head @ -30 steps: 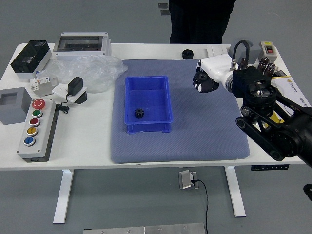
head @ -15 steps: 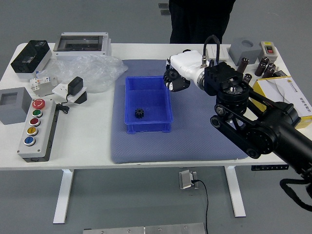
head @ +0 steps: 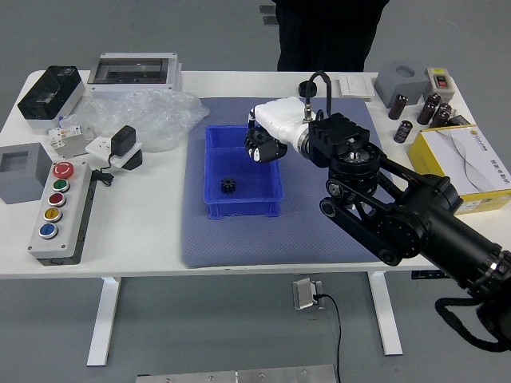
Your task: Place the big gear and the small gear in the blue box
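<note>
The right hand (head: 275, 128) is positioned over the far right corner of the blue box (head: 240, 211) and obscures that corner. Whether the hand is open or closed cannot be told. The small gear (head: 228, 185) lies inside the box, toward the near left. Whether the big gear is among the dark parts at the hand's end cannot be told. The box sits on the grey mat (head: 303, 239); the right arm (head: 415, 211) spans the mat's right part. A clear plastic bag (head: 152, 120) lies beyond and left of the box. The button panel (head: 64, 215) is at far left; the yellow-edged carton (head: 471, 159) is at right, beside the arm. A person (head: 327, 32) stands at the far side.
</note>
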Robot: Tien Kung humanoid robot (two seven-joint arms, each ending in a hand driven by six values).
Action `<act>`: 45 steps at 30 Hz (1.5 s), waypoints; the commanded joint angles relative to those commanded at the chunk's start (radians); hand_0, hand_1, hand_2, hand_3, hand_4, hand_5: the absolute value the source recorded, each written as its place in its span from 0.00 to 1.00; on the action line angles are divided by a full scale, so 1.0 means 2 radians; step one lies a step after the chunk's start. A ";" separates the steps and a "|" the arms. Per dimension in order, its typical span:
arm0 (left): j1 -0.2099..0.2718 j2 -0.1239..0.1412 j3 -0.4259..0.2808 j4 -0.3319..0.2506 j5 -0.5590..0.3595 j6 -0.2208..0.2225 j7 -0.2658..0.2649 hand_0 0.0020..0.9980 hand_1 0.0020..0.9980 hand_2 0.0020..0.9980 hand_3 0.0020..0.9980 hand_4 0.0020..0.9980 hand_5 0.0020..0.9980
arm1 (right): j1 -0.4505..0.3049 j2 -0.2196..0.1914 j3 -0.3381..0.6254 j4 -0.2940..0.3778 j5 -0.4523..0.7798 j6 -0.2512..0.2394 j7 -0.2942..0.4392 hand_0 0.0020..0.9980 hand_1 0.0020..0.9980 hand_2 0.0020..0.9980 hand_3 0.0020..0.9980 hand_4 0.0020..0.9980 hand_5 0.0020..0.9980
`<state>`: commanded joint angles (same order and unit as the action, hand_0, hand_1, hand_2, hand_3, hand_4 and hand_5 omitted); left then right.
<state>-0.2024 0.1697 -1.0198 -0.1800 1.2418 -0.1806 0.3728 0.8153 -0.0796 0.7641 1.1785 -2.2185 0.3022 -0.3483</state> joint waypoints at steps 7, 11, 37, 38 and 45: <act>0.000 0.001 -0.002 0.000 0.005 -0.001 0.001 0.83 0.79 0.78 0.76 0.67 0.38 | 0.005 0.015 0.003 -0.011 -0.002 0.010 0.000 0.61 0.55 0.57 0.63 0.60 0.37; 0.001 0.001 -0.002 0.000 0.005 -0.001 0.001 0.83 0.79 0.78 0.76 0.67 0.38 | 0.004 0.017 0.004 -0.014 0.001 0.015 0.000 0.66 0.62 0.70 0.82 0.77 0.43; 0.001 0.001 -0.001 0.000 -0.006 0.001 -0.001 0.83 0.79 0.78 0.76 0.67 0.38 | -0.040 -0.072 0.118 0.089 0.028 -0.002 -0.001 0.78 0.73 0.84 0.92 0.78 0.46; 0.001 0.001 -0.002 0.000 -0.005 0.002 -0.001 0.83 0.79 0.78 0.76 0.67 0.38 | -0.047 -0.077 0.128 0.093 0.036 -0.009 0.000 0.78 0.73 0.84 0.92 0.78 0.46; 0.000 -0.001 0.000 0.000 -0.010 0.002 -0.003 0.83 0.79 0.78 0.76 0.66 0.38 | -0.103 -0.096 0.208 0.102 0.117 -0.076 0.033 0.88 0.83 0.91 0.93 0.59 0.50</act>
<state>-0.2028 0.1669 -1.0195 -0.1800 1.2227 -0.1758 0.3674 0.6085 -0.2722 1.1793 1.3819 -1.9836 0.1504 -0.2829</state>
